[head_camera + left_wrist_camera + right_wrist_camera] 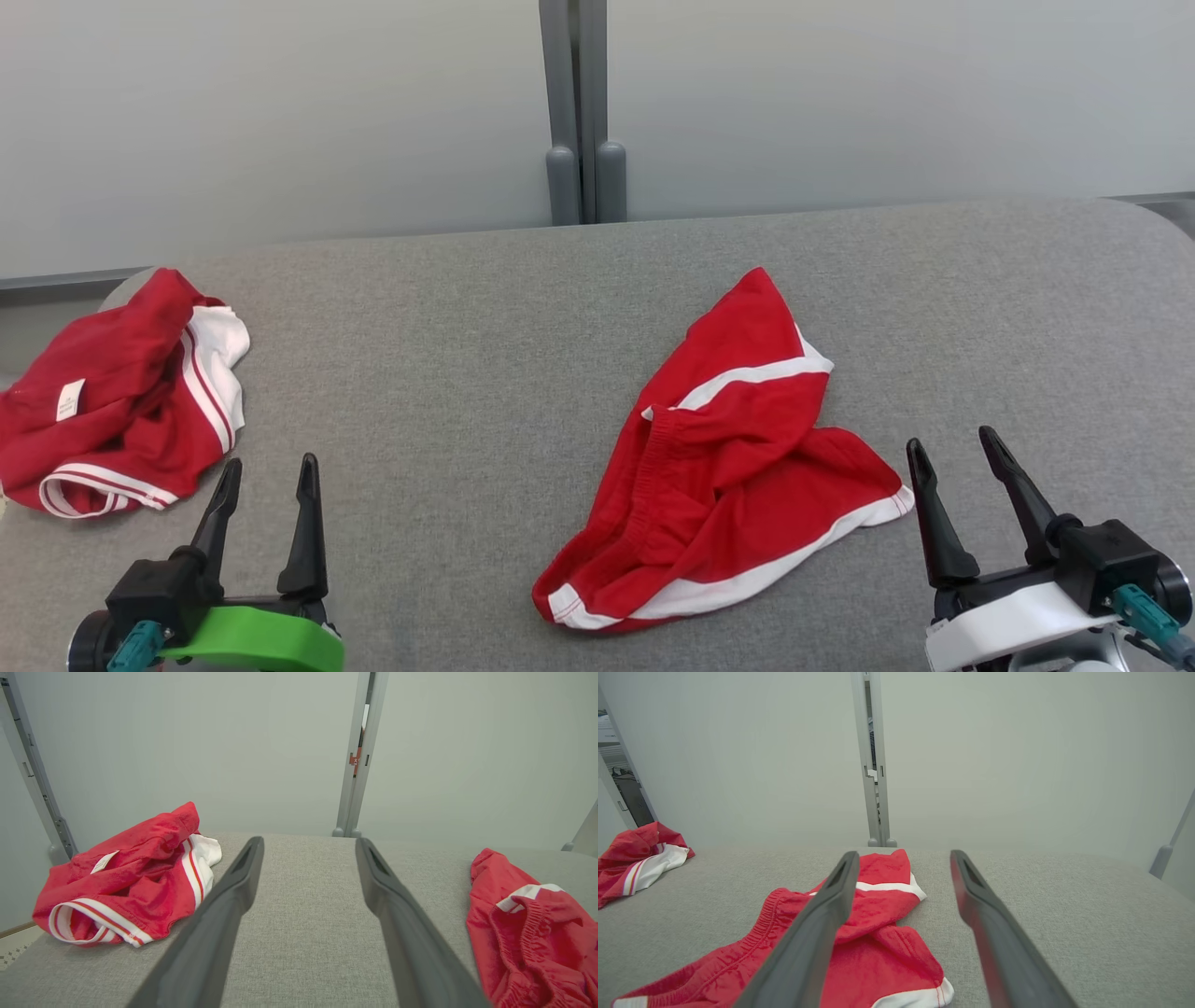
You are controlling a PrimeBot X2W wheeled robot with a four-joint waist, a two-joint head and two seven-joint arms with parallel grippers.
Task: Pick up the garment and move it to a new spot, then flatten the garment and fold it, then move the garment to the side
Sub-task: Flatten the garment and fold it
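Underneath everything, a broad grey fabric-covered worktop (pixel 448 317), backed by pale grey wall panels (pixel 280 112) joined at a grey upright post (pixel 574 93). Right of centre on it, crumpled red shorts with white trim and a gathered elastic waistband (pixel 738 467), lying loose, clear of both hands. At the far left edge, well apart from them, a bunched red shirt with white-and-red striped cuffs (pixel 121 392).

Low at the left of the head view, a left hand with a green wrist piece (pixel 269 462), fingers spread wide, empty, near the shirt's striped hem without touching. Low at the right, a right hand with a white wrist piece (pixel 950 439), likewise spread and empty, near the shorts' white-edged corner but apart from it.

From the head: both hands and both garments whole, at once. From the left wrist: spread fingers framing bare grey cloth, shirt (pixel 131 872) to one side, just a slice of the shorts (pixel 528 933) cut off at the other edge, plus a small red tag on the post (pixel 355 759). From the right wrist: one dark finger crossing in front of the shorts (pixel 878 933), waistband gathers plain, shirt (pixel 635 858) small at the far left.

Smallest of all, a white sewn-in label (pixel 69 399) on the shirt, sharper from the left wrist (pixel 103 862).
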